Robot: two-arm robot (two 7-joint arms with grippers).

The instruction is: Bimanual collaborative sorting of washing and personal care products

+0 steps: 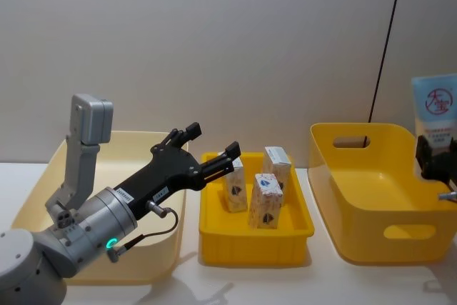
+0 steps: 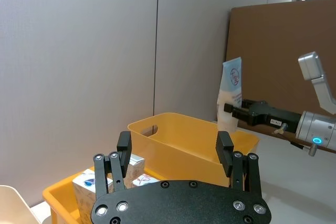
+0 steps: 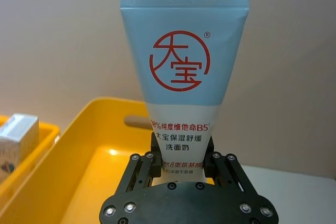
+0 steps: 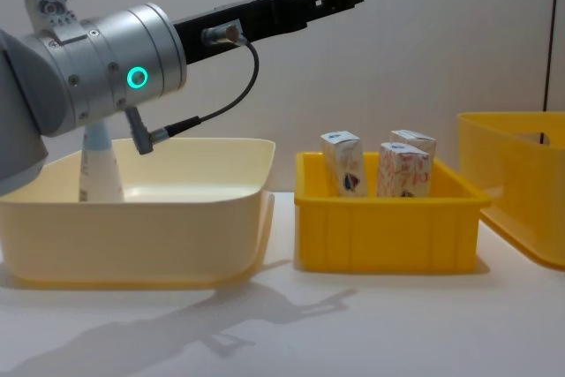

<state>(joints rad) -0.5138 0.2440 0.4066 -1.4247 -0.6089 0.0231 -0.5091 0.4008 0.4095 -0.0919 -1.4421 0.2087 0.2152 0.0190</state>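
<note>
My right gripper (image 3: 181, 165) is shut on the lower end of a light-blue tube (image 3: 184, 72) with a red logo, holding it upright over the far right side of the large yellow bin (image 1: 371, 198). The same tube (image 1: 435, 101) shows at the right edge of the head view and, farther off, the tube (image 2: 231, 90) shows in the left wrist view. My left gripper (image 1: 213, 141) hangs open and empty above the left end of the small yellow tray (image 1: 214, 230). Three white cartons (image 1: 265, 201) stand upright in that tray. Another tube (image 4: 97, 165) stands in the cream bin (image 4: 177, 218).
The cream bin (image 1: 43, 191) is at the left, the small tray in the middle, the large yellow bin at the right, all close together on a white table. A grey wall stands right behind them. A dark seam runs down the wall.
</note>
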